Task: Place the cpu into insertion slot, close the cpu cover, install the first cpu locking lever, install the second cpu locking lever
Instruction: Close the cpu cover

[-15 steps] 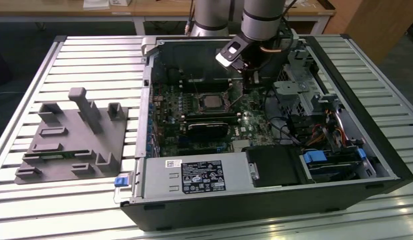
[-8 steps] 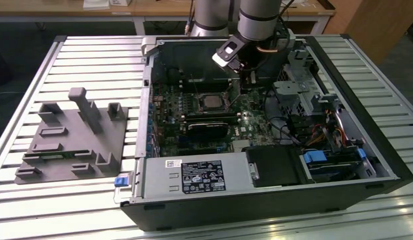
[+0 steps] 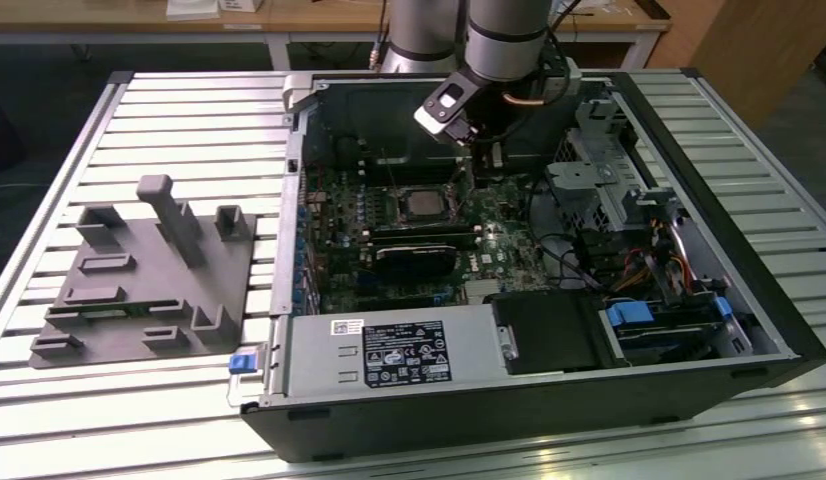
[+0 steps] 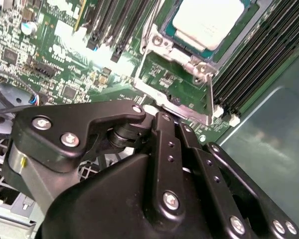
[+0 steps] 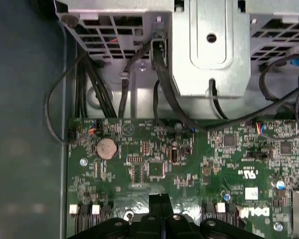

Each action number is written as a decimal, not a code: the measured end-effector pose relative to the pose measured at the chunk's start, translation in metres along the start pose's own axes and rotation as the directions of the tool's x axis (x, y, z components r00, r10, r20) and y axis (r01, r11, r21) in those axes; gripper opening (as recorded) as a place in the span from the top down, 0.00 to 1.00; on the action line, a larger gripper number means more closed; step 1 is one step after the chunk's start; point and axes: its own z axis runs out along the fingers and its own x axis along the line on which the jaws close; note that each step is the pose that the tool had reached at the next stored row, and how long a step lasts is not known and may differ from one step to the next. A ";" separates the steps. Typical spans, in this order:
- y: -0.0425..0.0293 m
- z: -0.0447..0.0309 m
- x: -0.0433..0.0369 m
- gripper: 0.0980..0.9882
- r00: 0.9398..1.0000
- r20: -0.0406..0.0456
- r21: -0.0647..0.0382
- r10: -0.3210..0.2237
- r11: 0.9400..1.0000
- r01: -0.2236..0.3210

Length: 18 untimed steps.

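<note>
Near the cpu (image 4: 207,22) — pincer (image 5: 160,198) above green motherboard (image 5: 214,164).

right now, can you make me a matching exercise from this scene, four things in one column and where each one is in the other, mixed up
Things
1. cpu
2. grey fixture block
3. coin cell
4. pincer

Places
a. on the slatted table, outside the case
b. at the arm's end, over the green board
c. seated in the insertion slot
d. lying flat on the board, near the black cables

Pairs: 1-c, 2-a, 3-d, 4-b
</note>
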 end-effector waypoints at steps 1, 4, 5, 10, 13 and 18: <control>-0.0020 -0.0001 0.0000 0.99 1.000 0.000 0.000 0.000 1.000 0.000; -0.0094 -0.0004 -0.0002 0.99 1.000 0.000 -0.001 0.000 1.000 0.000; -0.0122 -0.0005 -0.0002 0.99 1.000 0.000 -0.001 0.000 1.000 0.000; -0.0266 -0.0010 -0.0004 0.99 1.000 0.000 -0.002 0.000 1.000 0.000; -0.0346 -0.0013 -0.0005 0.99 1.000 0.000 -0.002 0.000 1.000 0.000; -0.0482 -0.0019 -0.0008 0.99 1.000 0.000 -0.002 0.000 1.000 0.000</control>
